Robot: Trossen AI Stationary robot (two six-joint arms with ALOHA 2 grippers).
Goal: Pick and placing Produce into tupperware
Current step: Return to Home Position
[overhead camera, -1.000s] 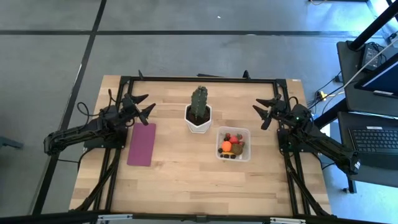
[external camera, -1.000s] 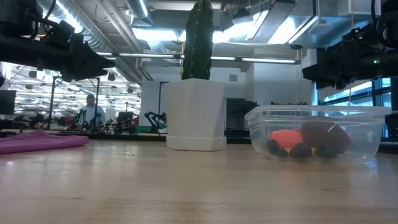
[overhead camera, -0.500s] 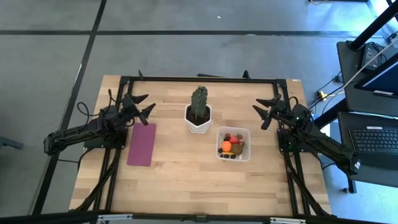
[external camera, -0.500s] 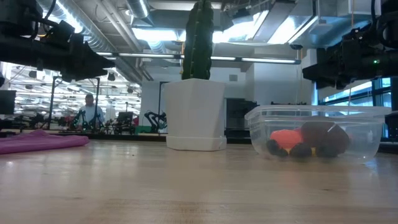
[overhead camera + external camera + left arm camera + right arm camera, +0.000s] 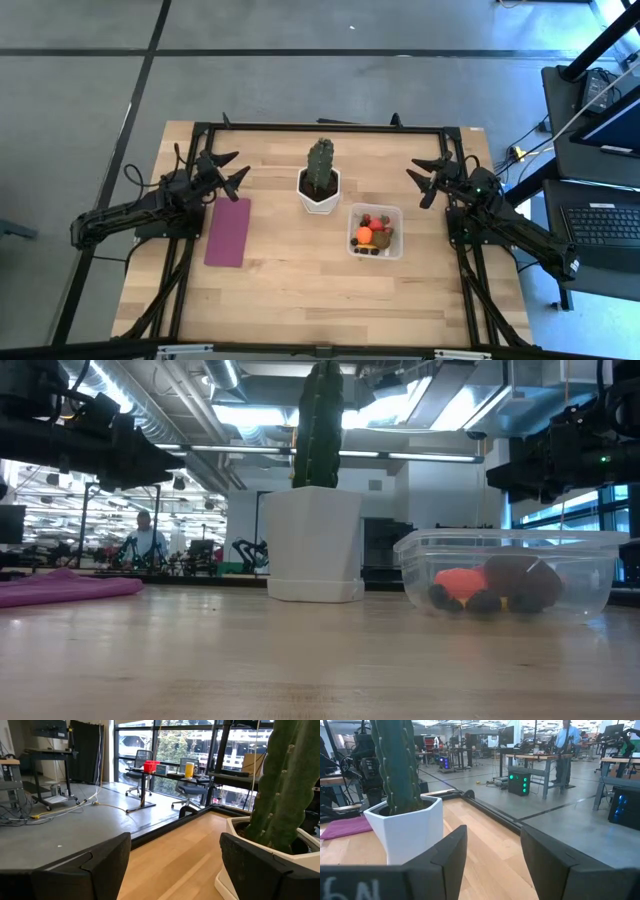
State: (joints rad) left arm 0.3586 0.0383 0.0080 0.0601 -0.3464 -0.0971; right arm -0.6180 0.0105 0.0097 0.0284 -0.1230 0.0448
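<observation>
The clear tupperware [image 5: 375, 231] [image 5: 508, 574] stands right of the table's middle, its flat bottom on the wood. Inside lies the produce [image 5: 374, 234]: an orange piece [image 5: 461, 581], a brown oval [image 5: 520, 582], small red ones and dark berries [image 5: 482, 601]. My left gripper [image 5: 231, 170] hovers open above the table's far left, pointing toward the cactus. My right gripper [image 5: 424, 180] hovers open at the far right, also pointing inward. Both are level, well above the table, with nothing between their fingers [image 5: 172, 865] [image 5: 492, 855].
A green cactus [image 5: 320, 160] in a white hexagonal pot [image 5: 318, 192] [image 5: 312, 542] stands between the grippers, just beyond the tupperware. A flat purple mat [image 5: 228, 231] lies on the left. A black frame [image 5: 320, 127] runs along the table's edges. Bare wood fills the near half.
</observation>
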